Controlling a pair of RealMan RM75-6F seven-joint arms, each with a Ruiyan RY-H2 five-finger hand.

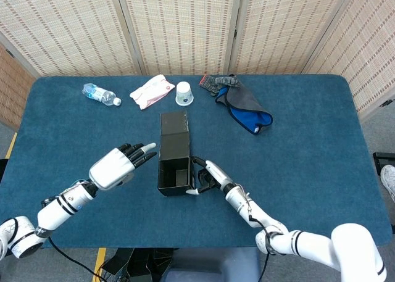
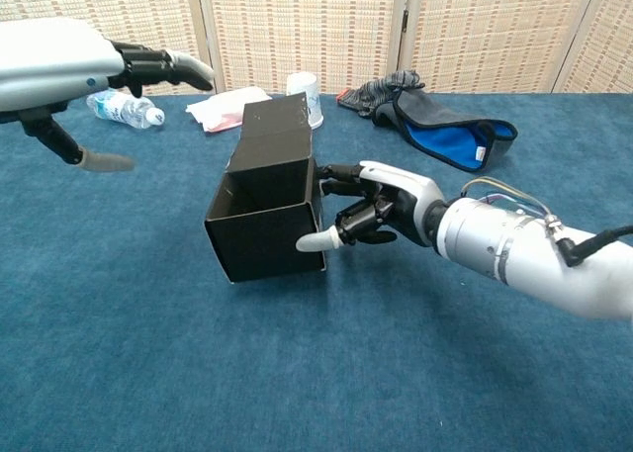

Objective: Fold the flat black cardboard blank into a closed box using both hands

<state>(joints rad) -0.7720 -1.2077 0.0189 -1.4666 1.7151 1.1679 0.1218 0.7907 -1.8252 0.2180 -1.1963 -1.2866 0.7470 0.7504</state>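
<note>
Black box [image 1: 173, 152] mid-table [image 1: 321, 171], near end unclosed. Right hand [image 2: 381, 210] presses box's right wall, fingers curled. Left hand [image 1: 117, 165] spread, holding nothing, apart from box.

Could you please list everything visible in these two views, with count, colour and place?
black cardboard box: one, black, mid-table, near end open.
water bottle: one, clear, lying far left.
wipes packet: one, white and red, far side, right of the bottle.
paper cup: one, white, upside down, behind the box.
cloth: one, grey and blue, far side, right of the cup.
table: one, blue covering.
screen: woven beige panels behind the table.
left hand: white, fingers spread, left of the box, apart from it.
right hand: white, against the box's right wall.
</note>
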